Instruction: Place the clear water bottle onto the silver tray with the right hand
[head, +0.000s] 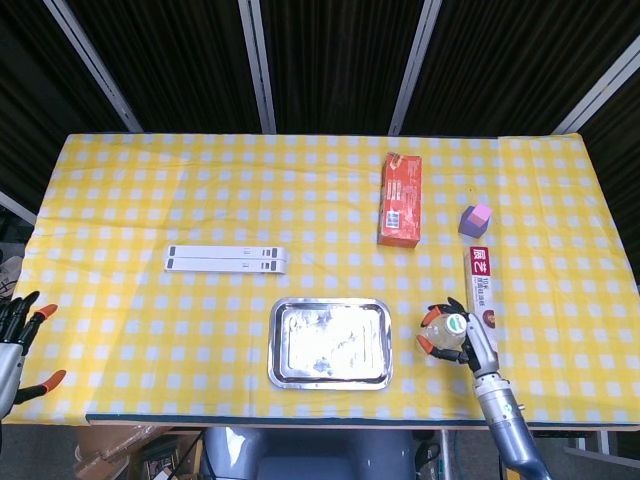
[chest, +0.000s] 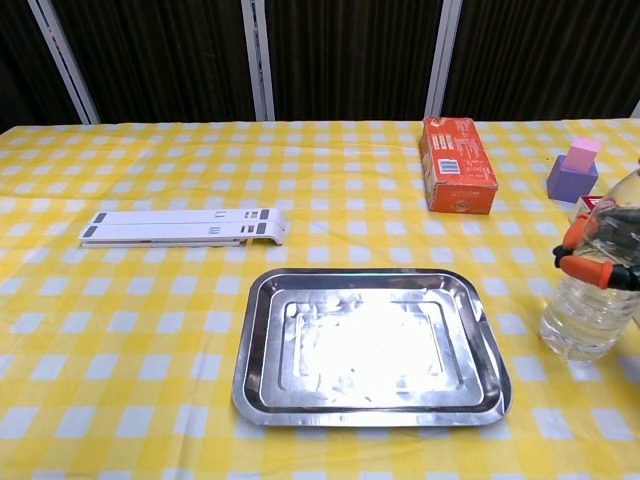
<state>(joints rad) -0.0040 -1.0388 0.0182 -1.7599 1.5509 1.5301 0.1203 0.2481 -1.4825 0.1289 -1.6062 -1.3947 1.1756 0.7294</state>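
Big table with a yellow-and-white checked cloth (head: 150, 200), dark slatted wall with pale metal posts (head: 256, 60) behind it. Rectangular silver metal tray (chest: 370, 345) sits near the front edge, flat white folded stand (chest: 185, 226) to its left, orange cardboard box (chest: 457, 165) further back, small purple block with a pink top (chest: 573, 170) off right. The clear plastic water bottle (chest: 592, 305) is just right of the tray, tilted, right hand (head: 458, 335) wrapped around it. Left hand (head: 18, 335) hangs off the table's left corner, fingers spread, holding nothing.
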